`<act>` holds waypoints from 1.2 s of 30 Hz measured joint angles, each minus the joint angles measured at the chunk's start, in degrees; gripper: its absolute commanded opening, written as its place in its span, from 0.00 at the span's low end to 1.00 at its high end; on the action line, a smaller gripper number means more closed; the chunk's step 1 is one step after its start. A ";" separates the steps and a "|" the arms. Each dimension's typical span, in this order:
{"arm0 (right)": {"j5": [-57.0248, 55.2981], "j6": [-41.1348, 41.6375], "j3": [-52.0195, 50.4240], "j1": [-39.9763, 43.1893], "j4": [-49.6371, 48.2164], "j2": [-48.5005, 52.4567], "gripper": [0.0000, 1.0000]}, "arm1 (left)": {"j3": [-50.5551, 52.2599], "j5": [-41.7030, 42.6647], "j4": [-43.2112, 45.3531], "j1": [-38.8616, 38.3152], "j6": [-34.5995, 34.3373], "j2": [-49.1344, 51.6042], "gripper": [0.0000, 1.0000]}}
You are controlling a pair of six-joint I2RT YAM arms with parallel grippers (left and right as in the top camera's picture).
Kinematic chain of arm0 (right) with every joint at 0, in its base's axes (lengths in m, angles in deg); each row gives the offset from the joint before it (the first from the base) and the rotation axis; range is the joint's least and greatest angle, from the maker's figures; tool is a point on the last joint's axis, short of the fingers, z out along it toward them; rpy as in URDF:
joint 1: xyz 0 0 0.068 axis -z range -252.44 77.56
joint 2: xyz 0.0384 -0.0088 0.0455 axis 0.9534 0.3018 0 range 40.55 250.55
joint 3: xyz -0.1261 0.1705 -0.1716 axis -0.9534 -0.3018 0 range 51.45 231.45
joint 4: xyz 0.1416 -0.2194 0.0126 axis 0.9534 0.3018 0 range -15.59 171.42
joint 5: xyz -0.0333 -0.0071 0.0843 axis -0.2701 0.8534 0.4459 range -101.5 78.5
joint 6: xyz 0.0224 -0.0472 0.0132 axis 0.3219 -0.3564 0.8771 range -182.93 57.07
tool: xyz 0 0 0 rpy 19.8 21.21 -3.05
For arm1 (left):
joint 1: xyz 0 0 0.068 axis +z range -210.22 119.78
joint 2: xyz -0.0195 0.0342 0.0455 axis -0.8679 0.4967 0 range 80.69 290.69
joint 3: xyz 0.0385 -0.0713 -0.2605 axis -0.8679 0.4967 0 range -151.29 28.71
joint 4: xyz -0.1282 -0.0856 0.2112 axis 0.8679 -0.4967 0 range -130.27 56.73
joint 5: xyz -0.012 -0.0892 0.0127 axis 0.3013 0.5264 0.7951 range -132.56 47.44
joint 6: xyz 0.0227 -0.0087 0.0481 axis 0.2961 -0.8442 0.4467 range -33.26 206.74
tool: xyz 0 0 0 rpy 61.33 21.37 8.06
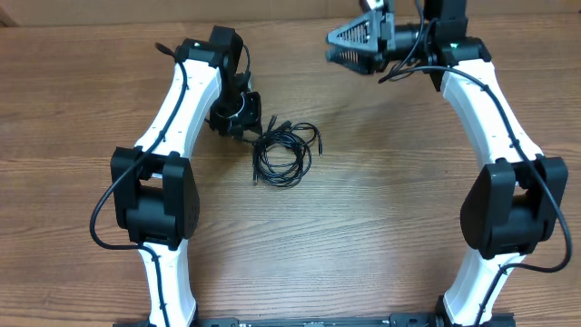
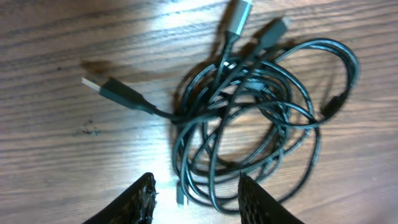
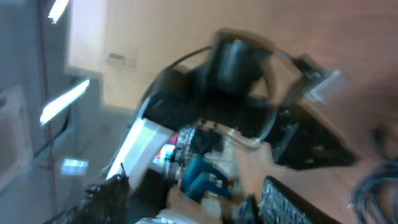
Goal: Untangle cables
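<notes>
Overhead, left gripper [image 1: 245,123] is gaping at the coiled USB cables' [image 1: 283,153] ten o'clock, right gripper [image 1: 334,47] gaping at one o'clock.

Your left arm [image 1: 177,100] and right arm [image 1: 495,118] are built of glossy white curved links with bulky black joint housings [image 1: 159,202]. Thin black wires [image 1: 184,82] run along each link. A green light [image 1: 451,47] glows near the right wrist. The left end effector [image 2: 198,202] has black, mesh-textured fingers [image 2: 142,198].
</notes>
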 measured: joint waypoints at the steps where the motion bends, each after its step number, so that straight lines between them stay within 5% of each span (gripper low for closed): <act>1: -2.21 -3.06 -0.02 -0.13 5.07 0.00 0.67 | 0.85 -0.20 0.94 0.00 0.00 0.00 0.43; 6: -20.28 -17.97 -0.24 -1.55 24.92 0.13 0.68 | 6.97 -0.85 6.75 -0.26 -0.20 0.00 0.44; 15: -46.29 -23.82 -0.24 -10.01 33.62 0.94 0.63 | 16.24 -1.05 17.75 -0.76 -0.42 0.02 0.44; 25: -54.95 -16.76 -6.03 -14.84 30.27 5.81 0.60 | 20.37 -1.18 21.94 -0.74 -0.44 -1.36 0.43; 36: -52.76 -9.62 -13.16 -14.84 18.47 6.73 0.46 | 21.70 -1.20 23.52 -0.74 -0.61 -1.95 0.29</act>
